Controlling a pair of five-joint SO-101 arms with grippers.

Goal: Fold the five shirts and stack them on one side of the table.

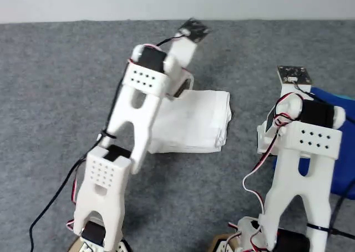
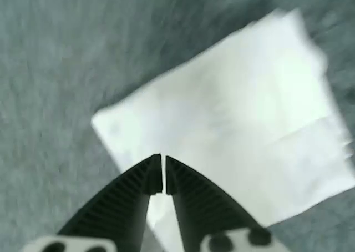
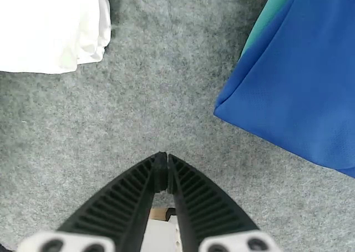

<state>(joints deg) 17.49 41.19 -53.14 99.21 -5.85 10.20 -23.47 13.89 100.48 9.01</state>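
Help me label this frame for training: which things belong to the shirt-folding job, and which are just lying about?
Job: white folded shirt; blue shirt; teal cloth at its edge.
Lying about: grey felt mat; black cable.

Quick count: two arms, the left arm (image 1: 138, 113) and the right arm (image 1: 305, 152); two grippers, the left gripper (image 2: 163, 177) and the right gripper (image 3: 167, 174); three pieces of cloth that I can see; one white shirt (image 1: 191, 121); one blue shirt (image 3: 299, 80); one teal cloth (image 3: 260, 19) showing along the blue one's edge, can't tell if it's a shirt; one grey table (image 1: 55, 96).
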